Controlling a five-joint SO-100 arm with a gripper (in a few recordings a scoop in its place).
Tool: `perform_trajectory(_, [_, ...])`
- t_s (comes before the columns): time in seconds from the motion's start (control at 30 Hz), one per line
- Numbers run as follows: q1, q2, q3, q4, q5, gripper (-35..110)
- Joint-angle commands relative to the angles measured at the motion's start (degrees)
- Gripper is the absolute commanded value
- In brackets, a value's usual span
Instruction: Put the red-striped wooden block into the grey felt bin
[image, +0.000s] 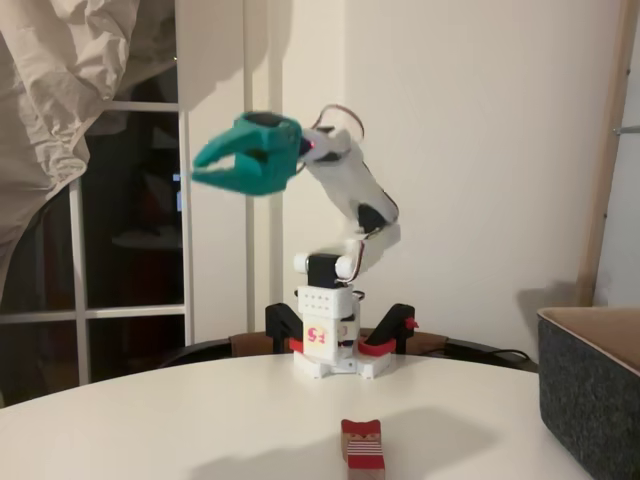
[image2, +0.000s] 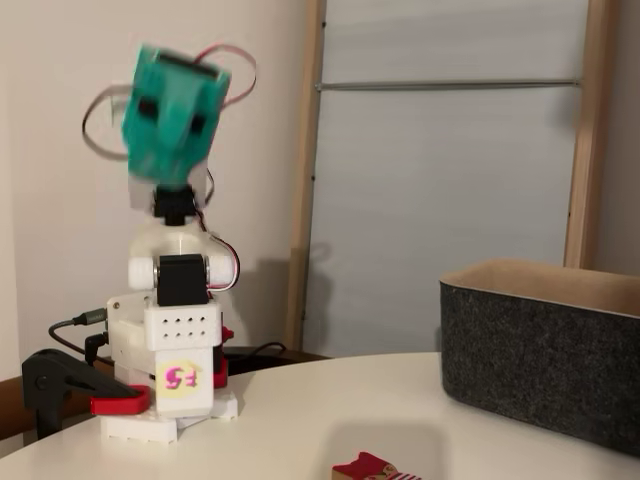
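**Tool raised high, block on counter, bin off to the side**

Teal tool (image: 215, 167) is up in the air, well above the white round counter (image: 180, 420), pointing left in a fixed view. Fingers slightly spread with a small gap at the tips, nothing between them. In another fixed view the tool (image2: 172, 100) is motion-blurred, seen end-on, so finger gap can't be read there.

White arm (image: 345, 180) bends up from its base (image: 325, 335), which sits at the far edge of the counter, flanked by black clamps with red pads (image: 390, 335). Base carries a yellow sticker with pink marking (image2: 180, 377).

Red-striped wooden block (image: 363, 446) lies on the counter near the front edge, in front of the base, well below the tool and apart from it. Red and white stripes show on its lower half. In another fixed view only its top (image2: 375, 468) shows at the bottom edge.

Grey felt bin (image: 590, 395) stands on the counter to the right of the block, apart from it, upright, tan inner rim visible (image2: 545, 278). Inside of the bin not visible.
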Motion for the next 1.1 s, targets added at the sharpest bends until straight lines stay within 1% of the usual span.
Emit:
perform_trajectory(0.0, [-2.9, -8.9, -9.0, -1.9, 2.0, 3])
perform_trajectory(0.1, [-5.6, -16.8, -15.6, -2.5, 0.3, 4])
perform_trajectory(0.23, [-8.3, -27.2, -23.3, -2.5, -5.2, 8])
perform_trajectory(0.37, [-10.5, -36.6, -28.7, -2.4, -17.1, 10])
perform_trajectory(0.5, [-11.8, -44.2, -31.6, -1.2, -33.8, 10])
perform_trajectory(0.53, [-12.0, -45.7, -32.4, 1.0, -38.4, 12])
perform_trajectory(0.6, [-12.3, -48.6, -35.0, 9.1, -49.3, 14])
perform_trajectory(0.73, [-13.4, -51.9, -39.3, 25.3, -64.2, 21])
perform_trajectory(0.83, [-13.4, -53.3, -41.7, 36.3, -69.2, 26])
perform_trajectory(1.07, [-14.0, -54.1, -44.4, 58.9, -74.1, 39])
